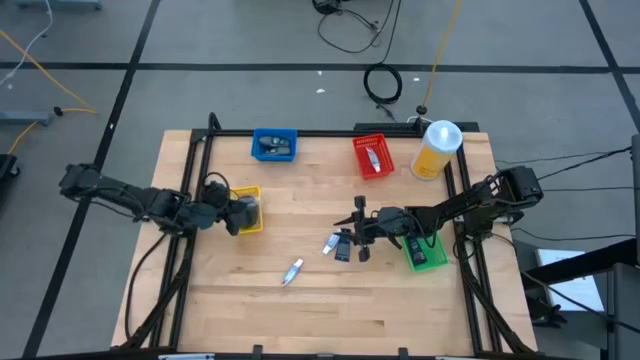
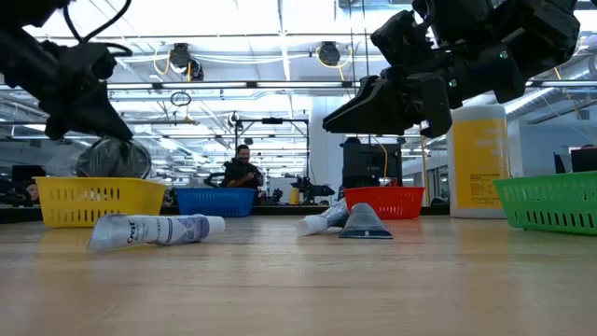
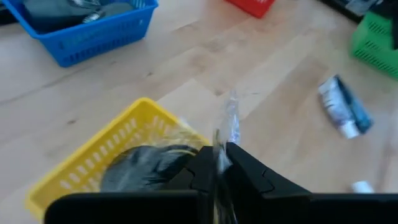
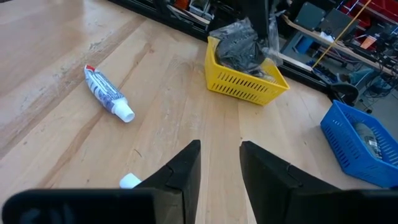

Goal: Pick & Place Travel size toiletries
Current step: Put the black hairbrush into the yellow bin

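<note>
1. Over at the yellow bin (image 1: 250, 210), the left hand (image 3: 219, 169) hung just above the rim, its fingers pinched nearly together on the clear wrapper (image 3: 229, 127) of a grey round disc (image 4: 239, 43).
2. That disc stuck up above the yellow bin's rim, with the wrapper's edge standing up between the fingers.
3. The right hand (image 4: 219, 163) hovered above the middle of the wooden counter (image 1: 320, 300), fingers a narrow way apart and holding nothing.
4. Just below it on the counter lay a white-capped tube (image 1: 332, 243), touching a small dark packet (image 1: 344, 250).
5. A second thin white-silver tube (image 1: 292, 271) lay alone nearer the counter's front edge, well apart from both hands.
6. The blue bin (image 1: 274, 145) at the back held some grey and dark items, too jumbled to tell apart.
7. The red bin (image 1: 372, 156) beside it held a small white tube.
8. The green bin (image 1: 427, 251) sat just beside the right arm, a dark item inside it.
9. A tall yellow canister (image 1: 435, 150) with a white lid stood upright at the back right corner.
10. Across the room, beyond the counter, a person (image 2: 242, 170) sat at a desk.
</note>
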### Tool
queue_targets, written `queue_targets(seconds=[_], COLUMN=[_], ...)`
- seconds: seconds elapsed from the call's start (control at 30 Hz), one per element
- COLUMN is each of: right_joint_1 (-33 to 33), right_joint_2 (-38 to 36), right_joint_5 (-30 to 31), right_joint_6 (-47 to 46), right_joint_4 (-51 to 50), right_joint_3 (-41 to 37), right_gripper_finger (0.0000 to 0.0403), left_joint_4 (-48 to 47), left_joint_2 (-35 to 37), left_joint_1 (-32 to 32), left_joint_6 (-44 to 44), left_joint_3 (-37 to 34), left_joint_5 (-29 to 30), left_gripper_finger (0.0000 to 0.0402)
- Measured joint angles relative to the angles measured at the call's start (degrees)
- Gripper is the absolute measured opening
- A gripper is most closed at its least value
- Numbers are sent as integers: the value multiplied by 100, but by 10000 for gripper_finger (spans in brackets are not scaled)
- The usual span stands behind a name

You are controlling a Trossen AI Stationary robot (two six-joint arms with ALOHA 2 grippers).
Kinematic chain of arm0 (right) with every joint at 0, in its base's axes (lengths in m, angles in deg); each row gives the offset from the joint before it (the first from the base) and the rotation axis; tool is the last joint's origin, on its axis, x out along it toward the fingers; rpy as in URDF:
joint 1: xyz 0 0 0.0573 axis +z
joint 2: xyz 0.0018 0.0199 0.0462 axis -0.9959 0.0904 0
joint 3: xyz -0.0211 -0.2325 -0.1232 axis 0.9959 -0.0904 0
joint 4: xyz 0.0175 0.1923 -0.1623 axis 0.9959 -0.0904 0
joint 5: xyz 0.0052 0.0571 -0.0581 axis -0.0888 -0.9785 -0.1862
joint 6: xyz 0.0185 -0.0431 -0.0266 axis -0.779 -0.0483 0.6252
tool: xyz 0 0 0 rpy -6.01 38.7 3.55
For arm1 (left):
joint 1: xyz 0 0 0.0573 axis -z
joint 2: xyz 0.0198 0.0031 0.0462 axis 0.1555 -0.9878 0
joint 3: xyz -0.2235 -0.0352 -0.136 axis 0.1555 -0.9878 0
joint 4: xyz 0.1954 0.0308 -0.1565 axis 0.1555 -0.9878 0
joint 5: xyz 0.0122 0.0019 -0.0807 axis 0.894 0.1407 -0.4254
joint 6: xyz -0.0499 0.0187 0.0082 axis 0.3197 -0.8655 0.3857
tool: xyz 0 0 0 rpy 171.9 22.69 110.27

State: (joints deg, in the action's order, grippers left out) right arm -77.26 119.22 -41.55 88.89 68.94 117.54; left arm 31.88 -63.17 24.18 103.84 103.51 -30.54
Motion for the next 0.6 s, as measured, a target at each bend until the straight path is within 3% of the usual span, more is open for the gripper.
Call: queue_targets(seconds=[0.17, 0.43, 0.6], right_joint_1=[0, 0, 0], right_joint_2=[0, 0, 0], right_joint_5=[0, 0, 0], right_joint_6=[-1, -1, -1], right_joint_4=[0, -2, -10], right_joint_3=[0, 0, 0], right_gripper_finger=[101, 102, 102], left_joint_4=[-39, -270, -661], left_joint_2=[-9, 71, 224], left_joint_1=[-200, -430, -494], left_joint_6=[-199, -330, -91], left_joint_3=[-205, -52, 328], left_joint_5=[-80, -131, 251], left_gripper_finger=[77, 198, 226])
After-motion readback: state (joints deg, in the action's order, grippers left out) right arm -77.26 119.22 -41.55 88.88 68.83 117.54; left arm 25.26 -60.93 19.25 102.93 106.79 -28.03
